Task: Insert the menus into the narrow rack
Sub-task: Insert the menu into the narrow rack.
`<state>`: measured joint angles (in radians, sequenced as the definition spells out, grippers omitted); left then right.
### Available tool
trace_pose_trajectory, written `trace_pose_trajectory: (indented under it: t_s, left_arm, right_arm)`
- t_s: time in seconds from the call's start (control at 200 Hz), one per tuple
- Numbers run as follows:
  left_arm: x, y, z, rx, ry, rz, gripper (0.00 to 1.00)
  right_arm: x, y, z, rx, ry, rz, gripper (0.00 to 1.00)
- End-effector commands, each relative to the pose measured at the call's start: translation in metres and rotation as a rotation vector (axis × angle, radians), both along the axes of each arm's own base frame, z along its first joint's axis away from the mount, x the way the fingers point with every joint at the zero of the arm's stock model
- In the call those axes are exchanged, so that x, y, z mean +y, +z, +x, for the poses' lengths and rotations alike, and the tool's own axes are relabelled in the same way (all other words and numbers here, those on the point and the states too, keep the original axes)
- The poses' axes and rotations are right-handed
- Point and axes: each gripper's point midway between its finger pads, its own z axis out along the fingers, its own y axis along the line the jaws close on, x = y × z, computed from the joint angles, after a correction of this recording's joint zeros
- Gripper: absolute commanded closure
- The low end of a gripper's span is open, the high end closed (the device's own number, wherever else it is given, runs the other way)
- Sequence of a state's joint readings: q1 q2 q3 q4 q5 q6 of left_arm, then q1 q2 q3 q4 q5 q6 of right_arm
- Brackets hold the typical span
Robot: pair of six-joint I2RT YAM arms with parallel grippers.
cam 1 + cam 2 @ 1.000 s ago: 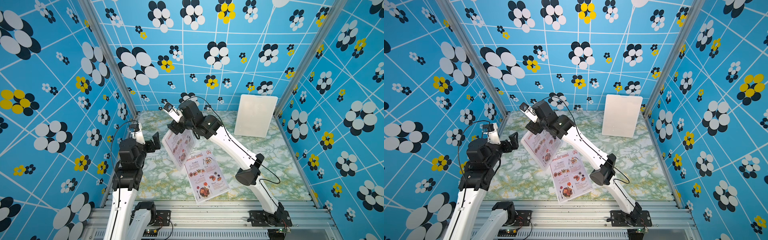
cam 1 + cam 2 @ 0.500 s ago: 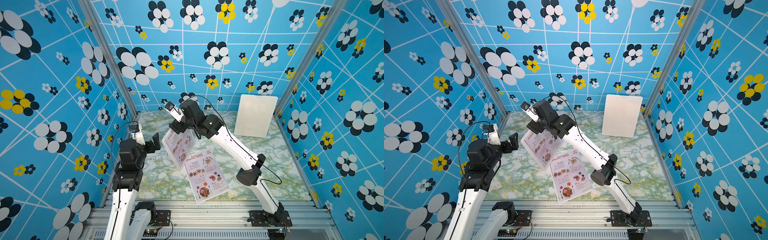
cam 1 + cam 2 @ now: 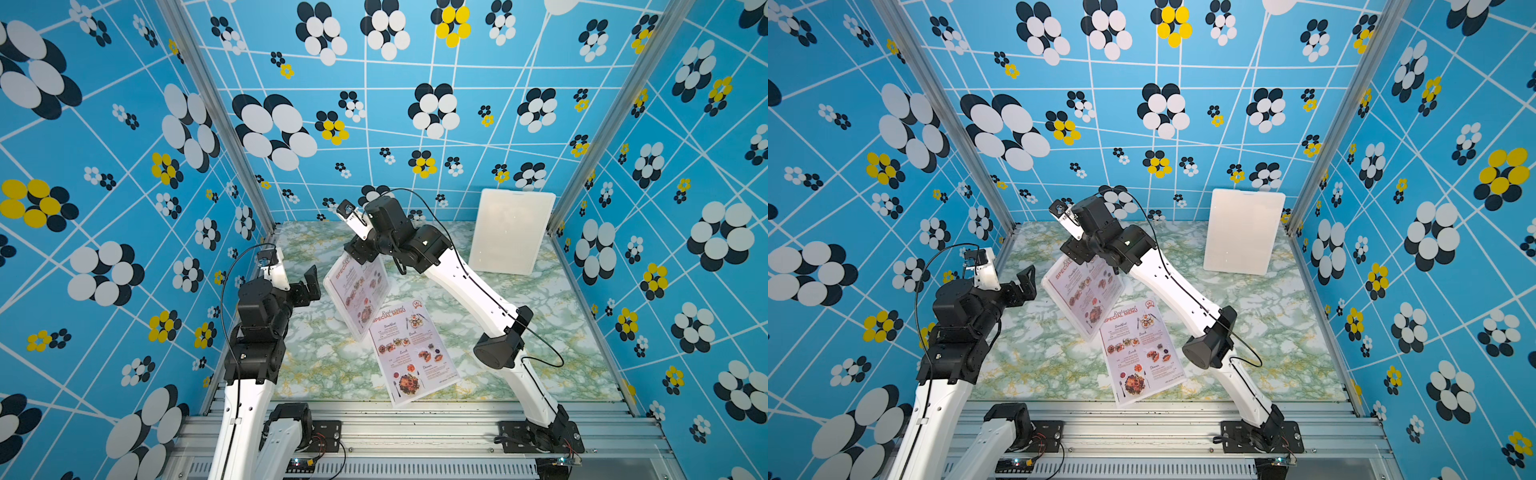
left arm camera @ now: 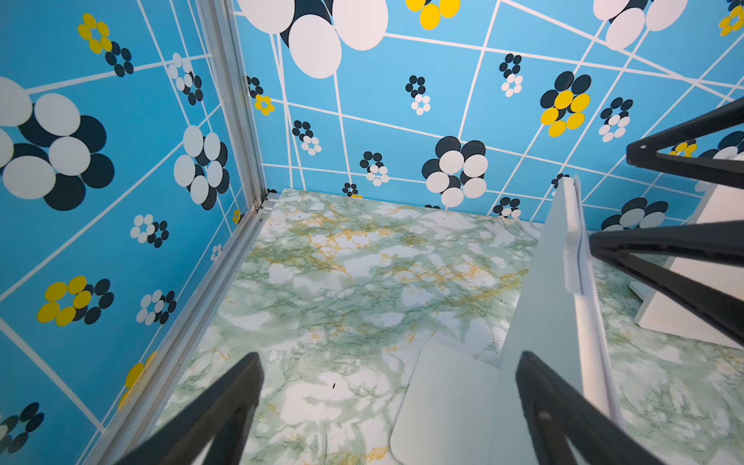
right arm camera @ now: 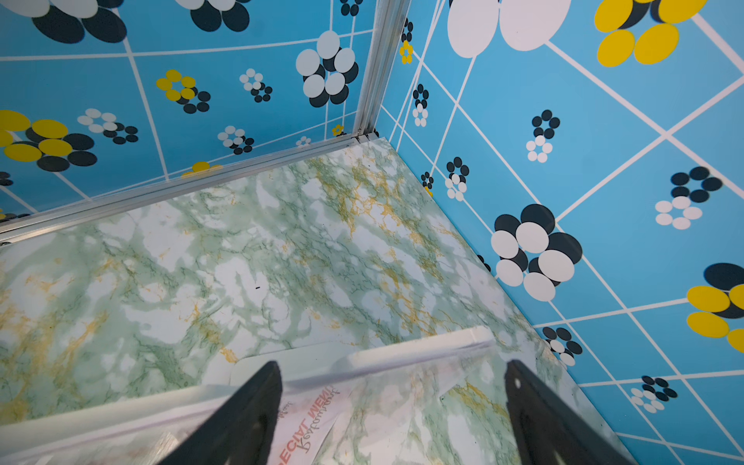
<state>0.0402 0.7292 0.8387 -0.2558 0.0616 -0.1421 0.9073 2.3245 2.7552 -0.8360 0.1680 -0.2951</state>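
1. Right gripper (image 5: pixel 392 366) is seen with its jaws held apart, poised just above the top edge of the narrow rack (image 4: pixel 539 314); nothing is clamped.
2. Over the last second very little has been altered: the right wrist has been moved slightly sideways, while the standing menu (image 3: pixel 357 291) has been left tilted in the rack, unmoved.
3. From this it is judged that one sheet has been seated and released, so half of the task is done.
4. The second menu (image 3: pixel 409 353) is found lying flat, face up, on the table (image 3: pixel 324 365), just beside the rack's foot and reaching the front edge; it is not yet picked up.
5. Left gripper (image 4: pixel 388 358) is likewise held wide apart and empty, close to the rack's side.
6. The surface is covered in a glossy green-and-white marble print; a thin sheet is expected to be hard to lift from it.
7. The room is closed in by blue flower-patterned walls (image 3: pixel 374 124), and a white board (image 3: pixel 511 232) is leant up in the back right corner.
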Motion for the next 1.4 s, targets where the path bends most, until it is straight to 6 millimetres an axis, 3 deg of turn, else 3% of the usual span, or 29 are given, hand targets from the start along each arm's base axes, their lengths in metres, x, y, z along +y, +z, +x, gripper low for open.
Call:
trace_pose_trajectory:
  t_s: [0.0,0.105,0.41,0.485,0.61,0.76,0.949,1.394]
  left_arm:
    - [0.004,-0.001,-0.001,-0.014,0.018,0.007,0.01]
    - [0.004,-0.002,-0.001,-0.013,0.018,0.007,0.01]
    - [0.004,-0.001,-0.001,-0.018,0.013,0.008,0.01]
    - [0.004,-0.002,-0.001,-0.018,0.014,0.008,0.0]
    - [0.003,-0.004,0.0,-0.017,0.008,-0.001,0.01]
    - [0.002,-0.003,0.0,-0.02,0.003,-0.001,0.01]
    - [0.001,-0.002,0.0,-0.024,0.001,0.005,0.01]
    - [0.002,0.001,-0.003,-0.027,0.01,0.023,0.01]
  right_arm:
    - [-0.007,-0.013,-0.001,0.034,-0.023,-0.035,0.11]
    - [-0.009,-0.005,0.001,0.016,-0.036,-0.021,0.11]
    - [0.004,0.046,0.014,-0.078,-0.073,0.193,0.11]
    - [0.008,0.051,0.016,-0.093,-0.066,0.222,0.11]
    - [0.02,0.041,0.022,-0.103,-0.047,0.223,0.1]
    - [0.031,0.014,0.031,-0.08,-0.042,0.192,0.09]
    - [0.026,-0.002,0.032,-0.043,-0.065,0.155,0.09]
    - [0.006,0.027,0.027,-0.044,-0.082,0.186,0.09]
